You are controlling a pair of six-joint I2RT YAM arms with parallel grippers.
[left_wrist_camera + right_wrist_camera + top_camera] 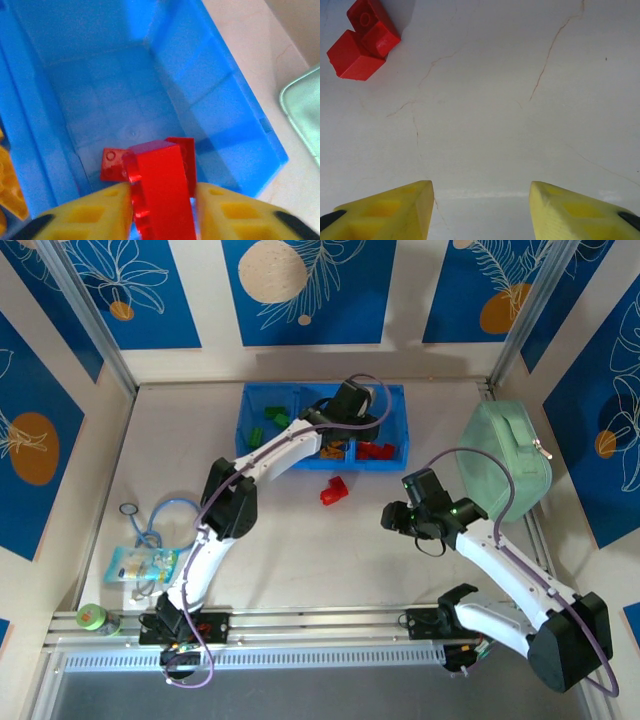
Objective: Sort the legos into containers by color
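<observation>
- top external: the blue tray [243, 430] lies at the upper middle of the frame on the pale counter [300, 570], with green legos [275, 418] in its left compartment, yellow-orange ones [330, 451] in the middle and red ones [378, 450] in the right.
- two red legos lie on the counter just below the tray's lower edge, apart from it.
- the left arm reaches over the tray's middle and right compartments; the right arm stops short of the loose legos, beside a mint-green case [505, 460] at the right of the frame.
- left wrist: the left tool [161, 190] hangs over the right compartment with a red brick [157, 170] standing between its yellow fingers [95, 210]. the brick touches the left one, but i cannot tell whether it is clamped.
- another red lego [112, 164] lies on the compartment floor just beyond that brick.
- right wrist: the right tool [480, 187] stands apart with bare counter between its fingers, and the loose red legos sit in the upper left corner, well clear of them.
</observation>
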